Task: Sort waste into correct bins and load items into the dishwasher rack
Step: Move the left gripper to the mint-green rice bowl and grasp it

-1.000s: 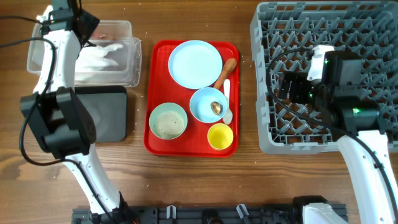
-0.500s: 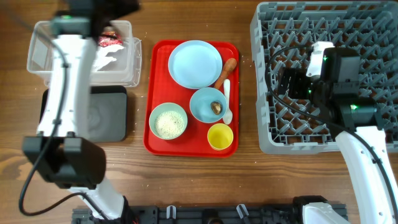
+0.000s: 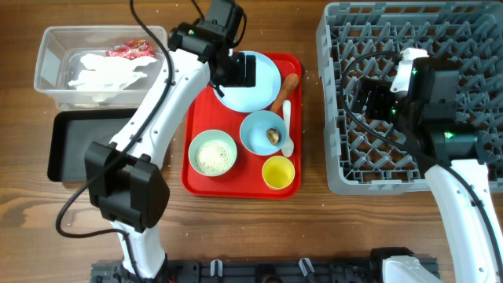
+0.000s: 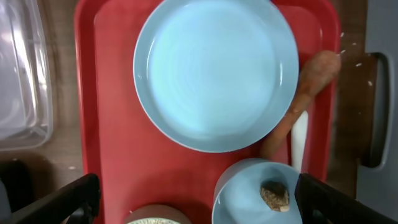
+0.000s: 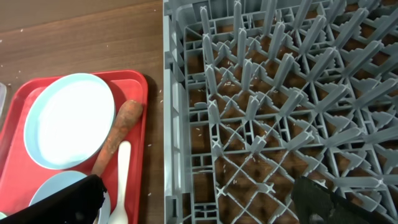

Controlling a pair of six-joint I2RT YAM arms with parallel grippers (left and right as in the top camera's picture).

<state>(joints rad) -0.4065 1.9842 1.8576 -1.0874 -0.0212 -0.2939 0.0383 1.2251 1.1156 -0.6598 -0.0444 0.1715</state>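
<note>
My left gripper (image 3: pixel 234 71) is open and empty, hovering over the round light-blue plate (image 3: pixel 263 93) on the red serving tray; the plate takes up the upper middle of the left wrist view (image 4: pixel 214 71). The orange carrot (image 3: pixel 284 92) and white spoon (image 3: pixel 287 126) lie right of the plate. The light-blue bowl (image 3: pixel 266 132) holds a brown food scrap (image 4: pixel 274 195). The pale-green bowl (image 3: pixel 212 153) holds rice. The yellow cup (image 3: pixel 278 172) stands at the tray's front. White tissue (image 3: pixel 102 71) and the red wrapper (image 3: pixel 130 51) lie in the clear tub (image 3: pixel 47 43). My right gripper (image 3: pixel 363 102) is open and empty over the grey dishwasher rack (image 3: pixel 471 23).
The black tray (image 3: pixel 86 145) lies in front of the clear tub. The red serving tray (image 3: pixel 198 86) sits between the bins and the rack. Rice grains are scattered on the wood under the rack (image 5: pixel 280 93) and beside its left wall.
My left arm swung from the clear tub to above the blue plate on the red tray. The red wrapper now lies in the tub. The right arm barely moved.
</note>
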